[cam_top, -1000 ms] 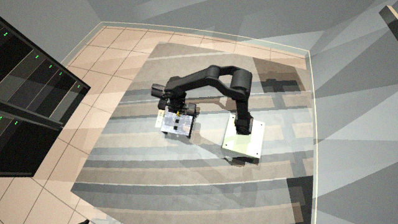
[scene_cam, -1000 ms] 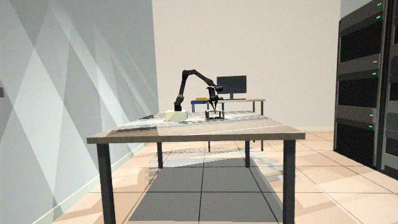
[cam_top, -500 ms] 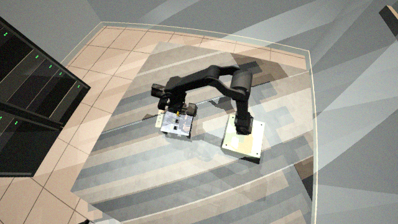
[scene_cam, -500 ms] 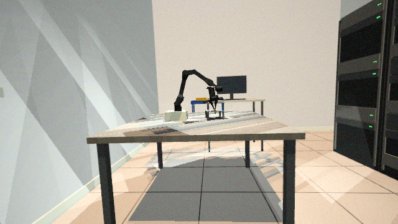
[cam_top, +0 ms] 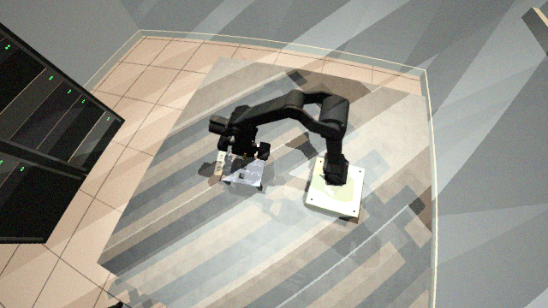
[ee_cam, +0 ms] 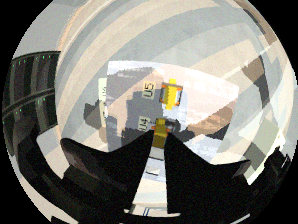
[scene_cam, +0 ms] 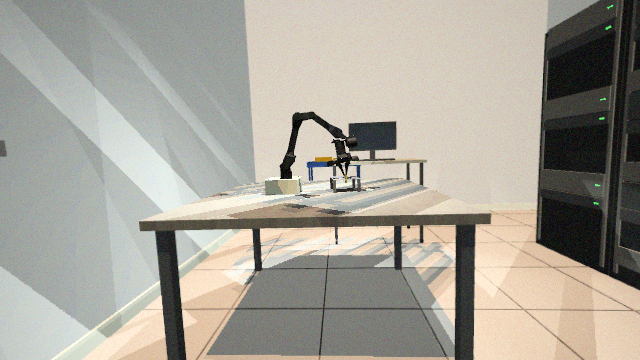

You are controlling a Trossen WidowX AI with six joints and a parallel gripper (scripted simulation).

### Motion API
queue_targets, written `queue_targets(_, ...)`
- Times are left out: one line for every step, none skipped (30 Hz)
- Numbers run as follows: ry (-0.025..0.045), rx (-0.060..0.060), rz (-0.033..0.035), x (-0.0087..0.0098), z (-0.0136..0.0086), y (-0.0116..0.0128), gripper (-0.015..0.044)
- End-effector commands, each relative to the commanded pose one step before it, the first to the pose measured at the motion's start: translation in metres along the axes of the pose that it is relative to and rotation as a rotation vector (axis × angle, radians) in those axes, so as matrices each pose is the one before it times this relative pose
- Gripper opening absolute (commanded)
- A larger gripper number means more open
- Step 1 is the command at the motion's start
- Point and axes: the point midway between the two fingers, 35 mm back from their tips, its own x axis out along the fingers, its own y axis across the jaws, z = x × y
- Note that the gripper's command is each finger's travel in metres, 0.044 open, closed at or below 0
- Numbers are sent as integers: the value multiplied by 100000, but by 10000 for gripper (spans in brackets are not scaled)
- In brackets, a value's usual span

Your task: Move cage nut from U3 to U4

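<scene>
The rail plate (cam_top: 253, 179) (ee_cam: 227, 100) stands raised on short legs. My gripper (cam_top: 245, 154) (scene_cam: 345, 174) (ee_cam: 158, 135) points down over it, shut on a yellow cage nut (cam_top: 245, 156) (scene_cam: 346, 179) (ee_cam: 160, 125). This nut is beside the U4 label (ee_cam: 143, 124) in the wrist view, at or just above the plate. A dark patch, hole or shadow, shows at its right. The other yellow nut (ee_cam: 171, 95) sits square beside the U5 label (ee_cam: 149, 90), apart from the fingers. The fingers hide the U3 area. The wings under the plate cannot be seen.
The arm's pale base block (cam_top: 317, 194) (scene_cam: 283, 186) stands beside the rail plate. A pale label strip (cam_top: 219, 163) runs along the plate's edge. A dark square hole (cam_top: 241, 175) shows in the plate. Striped shadows cross the table (scene_cam: 320, 219).
</scene>
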Motion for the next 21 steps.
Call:
queue_targets(579,-52,937,-8,-78,-66,36)
queue_targets(3,-4,182,2,-1,-11,36)
queue_targets(3,-4,182,2,-1,-11,36)
queue_targets(3,-4,182,2,-1,-11,36)
queue_targets(2,-2,23,1,0,-1,36)
queue_targets(2,-2,21,2,0,-1,36)
queue_targets(0,-1,29,0,0,-1,36)
queue_targets(1,-2,59,1,0,-3,36)
queue_targets(1,-3,82,1,0,-4,36)
queue_targets(1,-3,106,1,0,-5,36)
queue_targets(1,-4,132,1,0,-7,36)
queue_targets(2,-5,160,2,0,-8,36)
queue_targets(2,-5,161,4,1,-11,36)
queue_targets(2,-5,165,4,1,-12,36)
queue_targets(2,-5,166,4,1,-12,36)
queue_targets(2,-5,166,4,1,-12,36)
queue_targets(2,-5,166,4,1,-12,36)
queue_targets(2,-5,167,4,1,-12,36)
queue_targets(1,-5,166,4,1,-12,36)
queue_targets(1,-4,133,3,1,-10,36)
queue_targets(2,0,11,4,0,-2,36)
